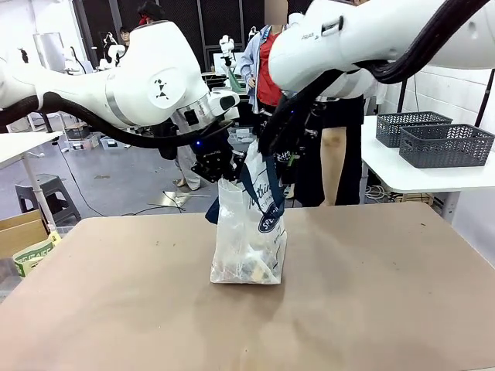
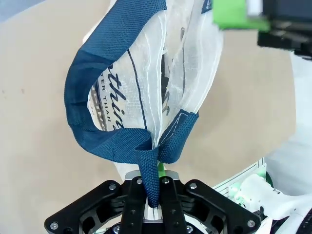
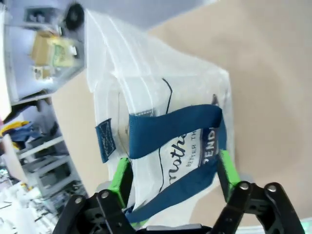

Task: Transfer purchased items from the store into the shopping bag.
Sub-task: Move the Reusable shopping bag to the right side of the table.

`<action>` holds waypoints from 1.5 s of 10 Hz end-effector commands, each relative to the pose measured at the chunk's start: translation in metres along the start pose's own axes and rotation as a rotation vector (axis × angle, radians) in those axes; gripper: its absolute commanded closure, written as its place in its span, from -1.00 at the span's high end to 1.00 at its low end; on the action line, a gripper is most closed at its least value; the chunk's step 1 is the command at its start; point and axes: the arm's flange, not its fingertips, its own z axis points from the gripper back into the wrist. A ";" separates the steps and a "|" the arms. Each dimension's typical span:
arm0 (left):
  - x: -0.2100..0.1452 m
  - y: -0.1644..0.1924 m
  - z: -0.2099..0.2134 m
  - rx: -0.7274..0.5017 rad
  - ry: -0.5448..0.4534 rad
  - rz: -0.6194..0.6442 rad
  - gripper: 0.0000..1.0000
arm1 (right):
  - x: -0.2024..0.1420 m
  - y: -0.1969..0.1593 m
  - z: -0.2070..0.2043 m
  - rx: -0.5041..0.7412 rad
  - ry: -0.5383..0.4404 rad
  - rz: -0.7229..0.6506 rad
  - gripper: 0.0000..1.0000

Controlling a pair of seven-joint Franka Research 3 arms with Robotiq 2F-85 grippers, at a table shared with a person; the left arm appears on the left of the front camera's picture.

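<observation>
We found the shopping bag (image 1: 249, 243) standing upright at the centre of the front view, its base resting on the brown surface (image 1: 371, 301). Through the translucent white wall we made out the purchased items (image 1: 251, 268) bunched at the bottom, pale and yellowish pieces with something darker among them; we could not tell them apart further.

The left claw (image 1: 219, 171) sat just above the bag's upper left corner. In the left wrist view the left claw (image 2: 153, 202) was closed tight on a navy strap handle (image 2: 152, 181), the strap running straight down between its black fingers, with the handle's loop arching up and to the left over the bag's lettered wall.

The right claw (image 1: 280, 171) hung at the bag's upper right, partly hidden by the arm's dark cabling. In the right wrist view the right claw (image 3: 173, 175) stood open, its green pads (image 3: 118, 179) well apart on either side of the bag's upper part, with the other navy handle (image 3: 170, 122) crossing between them; neither pad clearly pressed on the fabric.

Around the bag the surface lay bare towards the lower edge and both sides of the front view. At the upper right, two dark grey lattice baskets (image 1: 441, 143) sat on a white side table (image 1: 402, 176). A person (image 1: 325, 154) stood behind the bag at the far edge.
</observation>
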 end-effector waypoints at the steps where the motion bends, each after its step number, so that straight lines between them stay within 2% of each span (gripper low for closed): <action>1: 0.000 0.001 0.003 0.002 0.000 -0.003 -1.00 | -0.010 -0.032 0.014 0.132 -0.014 0.010 1.00; 3: 0.000 0.001 0.003 0.002 0.000 -0.003 -1.00 | -0.008 -0.049 0.044 0.285 0.045 0.166 1.00; 5: 0.000 0.001 0.003 0.002 0.000 -0.003 -1.00 | -0.008 -0.064 0.070 0.419 0.100 0.402 1.00; 7: 0.000 0.001 0.003 0.002 0.000 -0.003 -1.00 | -0.014 -0.079 0.080 0.434 0.099 0.690 1.00; 10: 0.000 0.001 0.003 0.002 0.000 -0.003 -1.00 | -0.024 -0.109 0.079 0.432 0.138 0.961 1.00; 12: 0.000 0.001 0.003 0.002 0.000 -0.003 -1.00 | -0.025 -0.112 0.066 0.448 0.188 1.093 1.00; 14: 0.000 0.001 0.003 0.002 0.000 -0.003 -1.00 | -0.024 -0.096 0.047 0.291 0.188 1.129 1.00; 15: 0.000 0.001 0.003 0.002 0.000 -0.003 -1.00 | -0.024 -0.110 0.063 0.419 0.186 1.077 1.00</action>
